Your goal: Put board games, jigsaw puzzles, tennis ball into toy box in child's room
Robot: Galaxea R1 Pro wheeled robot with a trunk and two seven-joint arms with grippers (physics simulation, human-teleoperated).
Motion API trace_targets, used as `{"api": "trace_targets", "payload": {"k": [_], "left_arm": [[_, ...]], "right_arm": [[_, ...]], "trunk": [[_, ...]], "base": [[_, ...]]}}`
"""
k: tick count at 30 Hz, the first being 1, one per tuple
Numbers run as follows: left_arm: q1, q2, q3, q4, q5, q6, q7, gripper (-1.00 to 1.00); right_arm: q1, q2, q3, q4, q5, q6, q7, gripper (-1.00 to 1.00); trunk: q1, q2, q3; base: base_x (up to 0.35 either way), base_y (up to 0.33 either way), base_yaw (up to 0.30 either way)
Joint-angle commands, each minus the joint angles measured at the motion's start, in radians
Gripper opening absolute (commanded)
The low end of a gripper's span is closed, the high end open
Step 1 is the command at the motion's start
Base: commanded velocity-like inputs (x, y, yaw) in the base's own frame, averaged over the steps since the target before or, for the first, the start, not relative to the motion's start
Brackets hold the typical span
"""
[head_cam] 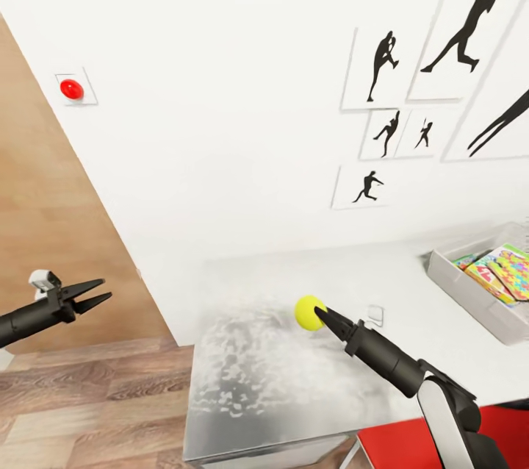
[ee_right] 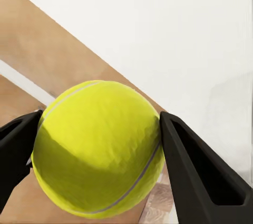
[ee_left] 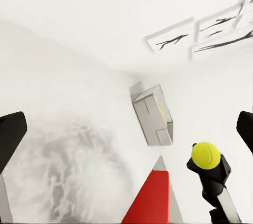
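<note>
Right gripper [head_cam: 321, 313]: I have its fingers [ee_right: 195, 171] clamped on either side of the tennis ball [head_cam: 309, 312], lifted above the counter [head_cam: 279, 373].
Left gripper [head_cam: 101, 290]: fingers spread apart with nothing between them, held out over the wood floor [head_cam: 95, 403], well apart from the counter's edge.
Toy box [head_cam: 470, 292]: sits on the counter toward my right, near the wall; I see the jigsaw puzzles [head_cam: 510, 267] lying inside with another flat colourful box.
Wall: white, with black baseball-player pictures [head_cam: 411, 87] above the toy box and a red button [head_cam: 71, 89] farther left.
Chair: a red seat [head_cam: 411, 443] beside the counter's near edge.
</note>
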Motion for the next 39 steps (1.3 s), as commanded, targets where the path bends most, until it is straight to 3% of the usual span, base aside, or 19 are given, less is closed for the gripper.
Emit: {"api": "trace_targets", "payload": {"k": [1, 5, 9, 24, 39], "left_arm": [[-0.001, 0.000, 0.000, -0.001, 0.001, 0.010, -0.026, 1.00], [-0.001, 0.001, 0.004, -0.007, 0.001, 0.012, -0.098, 1.00], [0.000, 0.001, 0.002, -0.018, 0.000, -0.025, -0.119, 1.00], [-0.001, 0.001, 0.004, -0.020, 0.000, -0.046, -0.129, 1.00], [-0.001, 0.001, 0.005, -0.020, 0.000, -0.048, -0.129, 1.00]], "right_arm": [[-0.001, -0.001, -0.001, 0.000, -0.006, 0.007, 0.004, -1.00], [0.000, -0.001, -0.001, 0.000, -0.006, 0.006, 0.009, -1.00], [0.000, -0.003, -0.001, 0.000, -0.006, -0.024, 0.007, -1.00], [0.000, -0.009, 0.000, 0.000, -0.006, -0.047, 0.005, -1.00], [0.001, -0.009, 0.002, 0.000, -0.006, -0.067, 0.036, -1.00]], "trunk": [[0.001, -0.002, 0.000], [0.001, -0.002, 0.007], [0.001, -0.002, 0.013], [0.001, -0.002, 0.038], [0.001, -0.002, 0.061]], "base": [[0.000, -0.274, 0.000], [0.000, -0.175, 0.000], [0.000, -0.023, -0.004], [0.000, -0.006, -0.111], [0.000, -0.126, -0.161]]}}
